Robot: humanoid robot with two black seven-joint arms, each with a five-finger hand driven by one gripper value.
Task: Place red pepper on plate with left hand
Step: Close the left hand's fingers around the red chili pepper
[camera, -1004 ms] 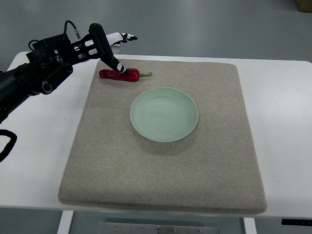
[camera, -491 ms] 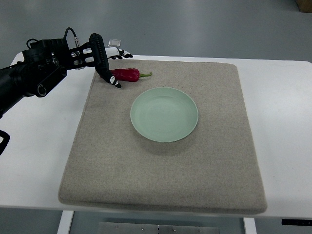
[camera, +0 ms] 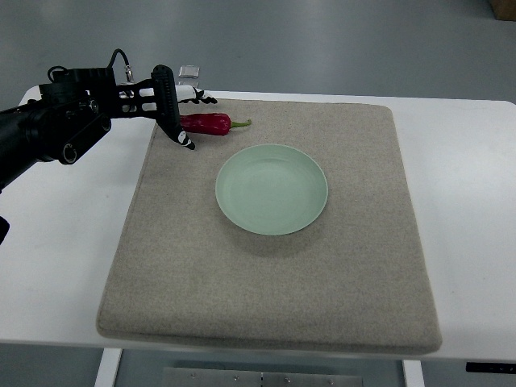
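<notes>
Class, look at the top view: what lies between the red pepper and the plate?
Nothing but bare mat. In the top view, the pepper lies on the mat just beyond the plate, with only a strip of grey fabric between them.

A white bench [camera: 468, 210] fills most of the frame, its rounded far corner showing at the upper left and its near edge running along the bottom. A large grey-beige felt mat [camera: 266, 274] with rounded corners covers the middle of the bench, leaving white margins at left and right. Beyond the far edge, across the top of the frame, lies a smooth grey floor [camera: 339, 40] with soft, even light and faint pale patches. At the bottom centre, below the bench edge, a grey metal frame part [camera: 258, 377] with small screws shows.
</notes>
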